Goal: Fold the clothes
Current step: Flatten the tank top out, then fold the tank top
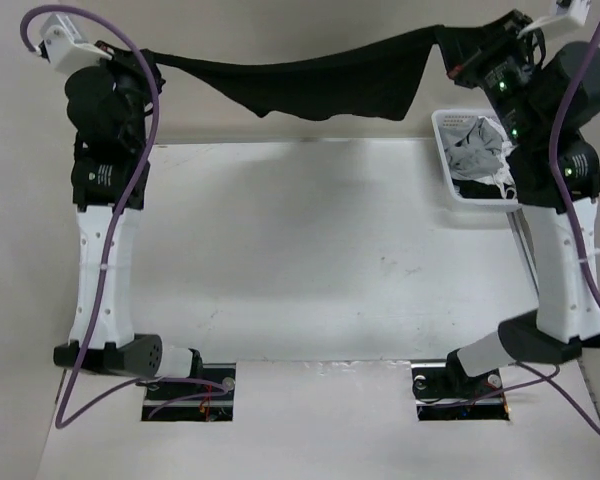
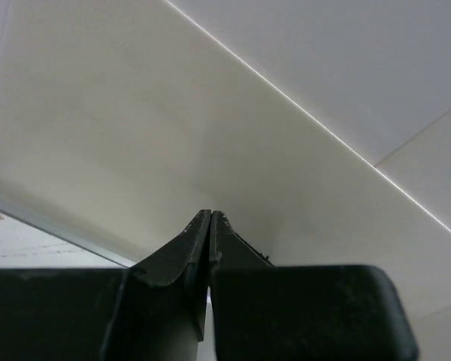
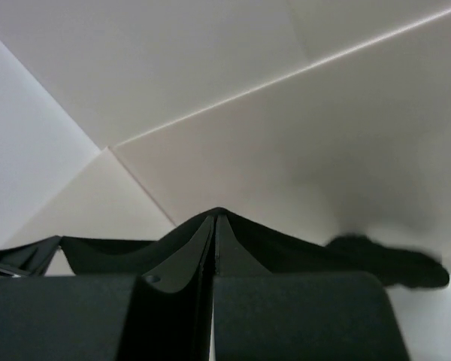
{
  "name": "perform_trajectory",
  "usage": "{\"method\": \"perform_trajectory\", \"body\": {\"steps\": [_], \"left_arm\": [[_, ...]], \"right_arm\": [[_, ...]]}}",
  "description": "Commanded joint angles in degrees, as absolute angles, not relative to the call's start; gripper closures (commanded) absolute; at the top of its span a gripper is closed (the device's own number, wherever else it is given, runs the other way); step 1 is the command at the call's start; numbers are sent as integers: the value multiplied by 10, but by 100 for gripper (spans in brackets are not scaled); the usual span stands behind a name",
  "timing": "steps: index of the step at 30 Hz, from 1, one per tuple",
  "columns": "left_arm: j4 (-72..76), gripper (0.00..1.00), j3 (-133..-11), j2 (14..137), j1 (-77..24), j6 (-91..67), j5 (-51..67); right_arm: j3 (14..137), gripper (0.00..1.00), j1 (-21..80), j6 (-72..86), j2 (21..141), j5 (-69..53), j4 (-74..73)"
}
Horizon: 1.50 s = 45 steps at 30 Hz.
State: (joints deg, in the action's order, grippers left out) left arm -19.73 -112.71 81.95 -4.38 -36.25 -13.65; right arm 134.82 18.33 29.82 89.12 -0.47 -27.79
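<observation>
Top external view shows the plain black soft fabric sleeveless top (image 1: 320,85) hanging in the air over the far edge of the white table (image 1: 310,260). It is stretched between the left gripper (image 1: 152,62) and the right gripper (image 1: 448,50), and sags in the middle. Both grippers are clamped on its opposite ends. The right wrist view shows dark cloth (image 3: 286,252) spreading out from the pinched fingertips, and the left wrist view shows the fingers (image 2: 199,241) pressed tightly together.

By my judgement the folding has barely begun. The top is lifted and spread but not yet laid flat, and no crease shows. Laying it down and making every fold are left. At the far right, a white plastic lattice basket (image 1: 450,185) holds crumpled grey and white garments (image 1: 475,150).
</observation>
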Motion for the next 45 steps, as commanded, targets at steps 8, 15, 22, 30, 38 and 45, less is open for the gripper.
{"method": "perform_trajectory", "body": {"steps": [8,15,22,30,38,45], "left_arm": [[-123,100,-697,574,-138,-339,-233],[-264,100,-411,318,-201,-388,-280],[-474,100,-385,179,-229,-494,-249],[-456,100,-402,187,-222,-503,-250],[-122,100,-479,511,-191,-453,-264],[-28,99,-725,856,-131,-432,-232]], "right_arm": [[755,100,224,318,573,39,-118],[370,100,419,415,282,155,-194],[290,100,683,628,159,259,-435],[380,100,870,671,313,427,-432],[431,100,437,376,474,173,-100],[597,100,194,367,742,15,24]]}}
